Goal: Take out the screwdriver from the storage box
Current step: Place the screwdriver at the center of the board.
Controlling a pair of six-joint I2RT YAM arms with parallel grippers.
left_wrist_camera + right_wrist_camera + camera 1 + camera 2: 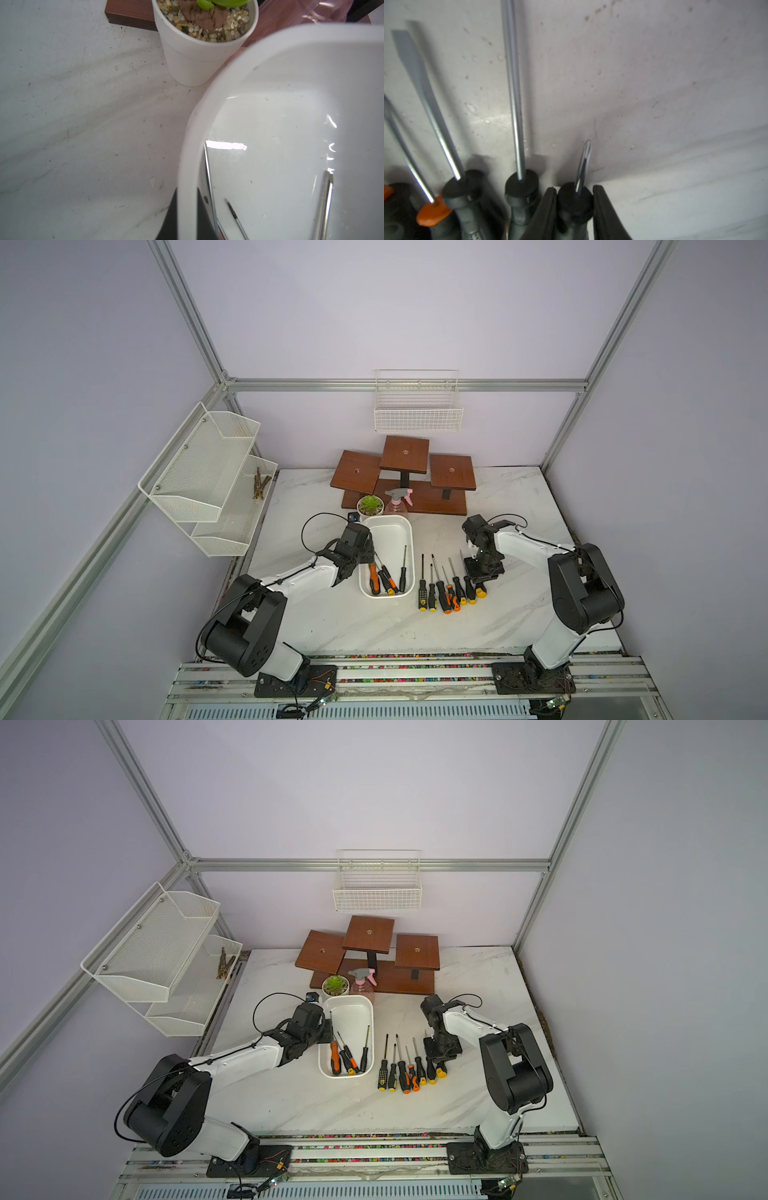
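The white storage box [386,517] [349,997] lies mid-table with four screwdrivers [388,578] in its near end. My left gripper [368,553] [187,191] is shut on the box's left rim [187,155], one finger outside the wall and one inside. A short black-handled screwdriver [575,205] with a yellow butt [481,592] sits at the right end of a row of several screwdrivers [440,589] on the table right of the box. My right gripper [482,578] [575,193] is shut on its handle. It rests on the table.
A small potted plant [370,506] and a pink spray bottle [399,502] stand just behind the box, in front of a brown wooden stand [405,472]. A wire basket [417,410] hangs on the back wall and mesh shelves [212,477] on the left wall.
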